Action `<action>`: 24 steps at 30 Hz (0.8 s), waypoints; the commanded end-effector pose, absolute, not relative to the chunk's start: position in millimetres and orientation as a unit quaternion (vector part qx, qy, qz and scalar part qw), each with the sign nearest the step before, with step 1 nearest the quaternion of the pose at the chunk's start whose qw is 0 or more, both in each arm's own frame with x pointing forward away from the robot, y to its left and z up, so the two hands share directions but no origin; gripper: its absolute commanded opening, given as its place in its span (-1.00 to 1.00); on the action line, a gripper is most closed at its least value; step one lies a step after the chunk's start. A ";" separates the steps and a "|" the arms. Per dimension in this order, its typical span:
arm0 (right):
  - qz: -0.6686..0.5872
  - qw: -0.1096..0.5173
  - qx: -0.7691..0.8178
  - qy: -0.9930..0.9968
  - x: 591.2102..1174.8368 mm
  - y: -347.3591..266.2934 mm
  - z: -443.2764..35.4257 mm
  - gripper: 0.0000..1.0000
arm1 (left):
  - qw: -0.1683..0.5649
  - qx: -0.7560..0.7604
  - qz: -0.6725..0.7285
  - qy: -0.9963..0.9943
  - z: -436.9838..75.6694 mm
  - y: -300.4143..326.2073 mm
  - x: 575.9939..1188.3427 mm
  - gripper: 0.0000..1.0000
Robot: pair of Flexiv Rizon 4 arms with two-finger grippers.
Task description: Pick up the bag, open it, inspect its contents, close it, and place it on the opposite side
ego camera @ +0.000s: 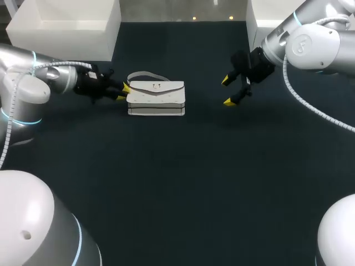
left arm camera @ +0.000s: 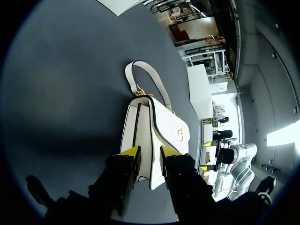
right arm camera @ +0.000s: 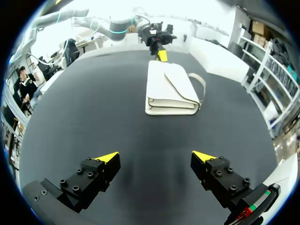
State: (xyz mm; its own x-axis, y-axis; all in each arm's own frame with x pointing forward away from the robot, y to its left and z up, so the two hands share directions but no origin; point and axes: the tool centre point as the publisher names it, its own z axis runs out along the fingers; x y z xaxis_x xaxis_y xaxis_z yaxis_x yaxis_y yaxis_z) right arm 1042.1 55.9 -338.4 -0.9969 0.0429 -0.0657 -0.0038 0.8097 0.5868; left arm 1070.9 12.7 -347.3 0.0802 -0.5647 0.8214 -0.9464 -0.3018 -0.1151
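A white handbag (ego camera: 156,98) with a pointed flap and a short handle lies flat on the dark table, left of the middle. My left gripper (ego camera: 123,92) is at the bag's left end. In the left wrist view its fingers stand a little apart around the end edge of the bag (left arm camera: 161,126), and the left gripper (left arm camera: 150,154) looks part open with that edge loosely between the tips. My right gripper (ego camera: 228,91) hangs wide open to the right of the bag, well clear of it. From the right wrist, the bag (right arm camera: 168,86) lies ahead of the right gripper (right arm camera: 157,157), which holds nothing.
A white box (ego camera: 61,27) stands at the back left of the table and another white box (ego camera: 266,16) at the back right. The dark table surface (ego camera: 177,183) stretches in front of the bag.
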 end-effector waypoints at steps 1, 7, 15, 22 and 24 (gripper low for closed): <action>0.308 0.038 0.010 0.951 1042.6 56.3 -338.8 1.00 | 0.272 0.682 0.382 -0.561 -347.5 15.6 1082.7 -0.36; 0.308 0.038 0.010 0.951 1042.6 56.3 -338.8 1.00 | 0.303 0.666 0.357 -0.581 -352.1 8.7 1086.3 -0.36; 0.308 0.038 0.010 0.951 1042.6 56.3 -338.8 1.00 | 0.313 0.660 0.344 -0.590 -357.3 3.6 1086.2 -0.59; 0.308 0.038 0.010 0.951 1042.6 56.3 -338.8 1.00 | 0.317 0.655 0.344 -0.594 -355.8 -0.2 1081.1 -1.00; 0.308 0.038 0.010 0.951 1042.6 56.3 -338.8 1.00 | 0.317 0.653 0.344 -0.595 -356.1 -2.7 1078.3 -1.00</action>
State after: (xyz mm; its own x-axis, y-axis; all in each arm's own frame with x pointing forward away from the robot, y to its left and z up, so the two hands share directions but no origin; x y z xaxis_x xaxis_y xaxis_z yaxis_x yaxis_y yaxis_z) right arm 1042.0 55.9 -338.3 -0.9969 0.0428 -0.0658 -0.0039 0.8097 0.5868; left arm 1077.7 -1.3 -353.9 0.0568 -0.5620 0.8252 -0.9952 -0.0979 0.0018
